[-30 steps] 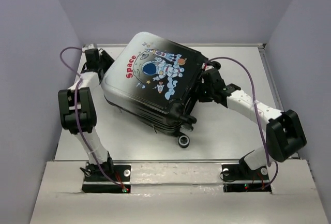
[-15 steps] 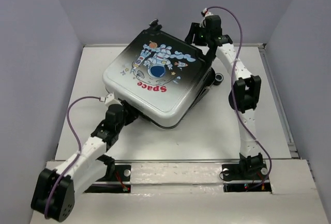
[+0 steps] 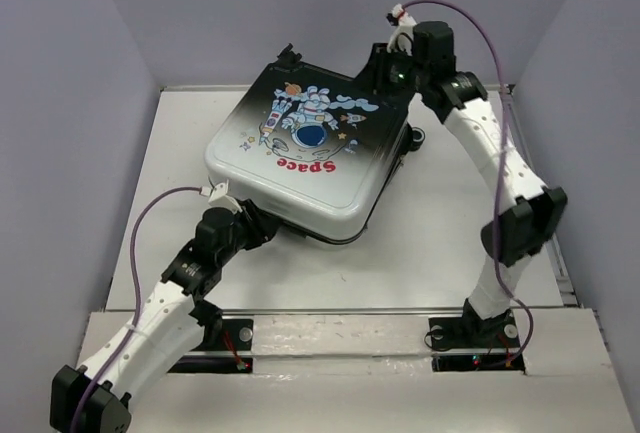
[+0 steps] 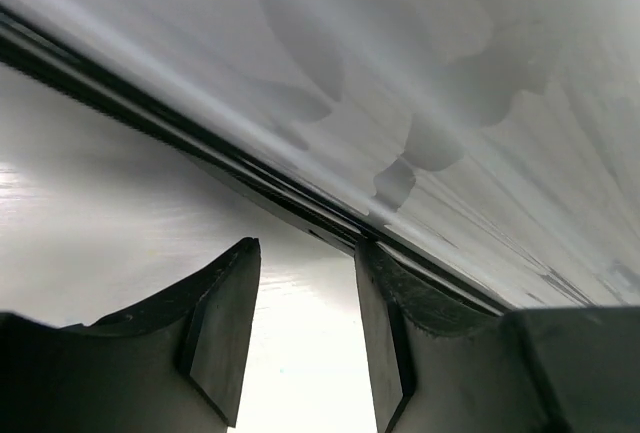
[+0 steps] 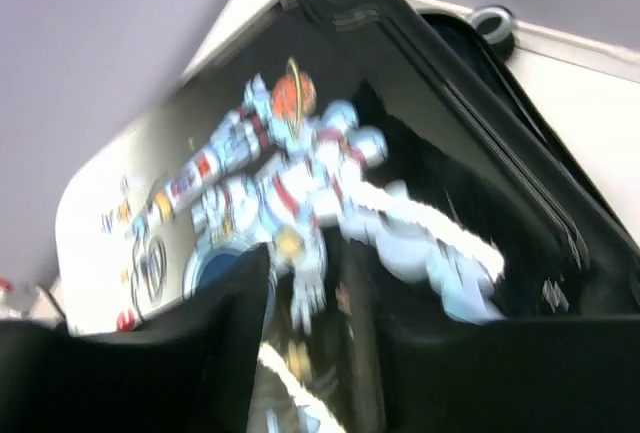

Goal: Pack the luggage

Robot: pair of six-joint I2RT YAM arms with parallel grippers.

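The luggage is laid flat on the table, toward its far side and turned cornerwise, with the astronaut print and the red "Space" lettering facing up. Its shell is seen to run from silver at the near-left side to black at the far-right side. A black wheel is shown at its right edge, and a black fitting at its far corner. The left arm is stretched from the near left toward the luggage's near-left corner, where the left fingers are held low, just at the dark seam under the silver shell. In the left wrist view these 2 fingers are parted, bare table is seen in the gap, and nothing is clamped between them; 1 of them is placed right against the seam. The right arm is arched over the table's right side to the luggage's far-right corner. The right fingers are shown blurred in the right wrist view, spread apart above the black part of the shell, with the print visible through the gap and nothing held.
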